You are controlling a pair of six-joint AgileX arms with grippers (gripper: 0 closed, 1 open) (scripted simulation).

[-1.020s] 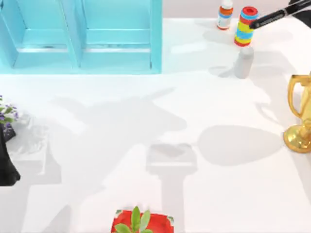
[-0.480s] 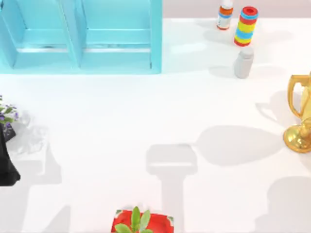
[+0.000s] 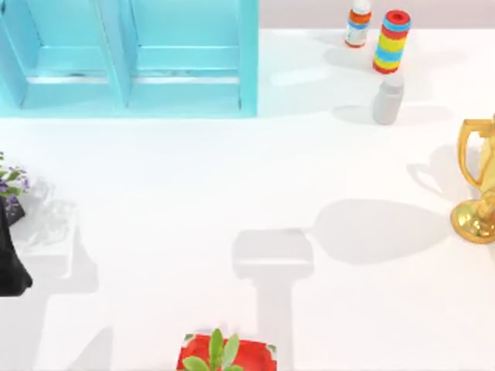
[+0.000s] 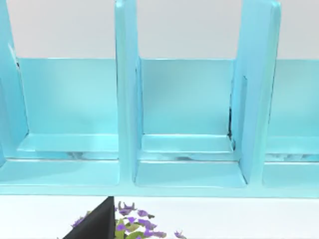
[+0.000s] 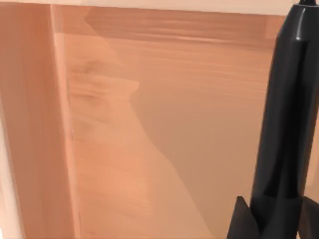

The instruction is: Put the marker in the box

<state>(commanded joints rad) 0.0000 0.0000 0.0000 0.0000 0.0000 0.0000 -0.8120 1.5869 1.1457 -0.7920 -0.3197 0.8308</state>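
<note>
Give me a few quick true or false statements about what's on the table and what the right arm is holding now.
1. The marker sits in the right tool's grip over a wooden box interior. True.
2. The gold trophy stands at the table's left edge. False: right edge.
3. The grey bottle stands near the striped stack. True.
4. The shelf unit is red. False: light blue.
</note>
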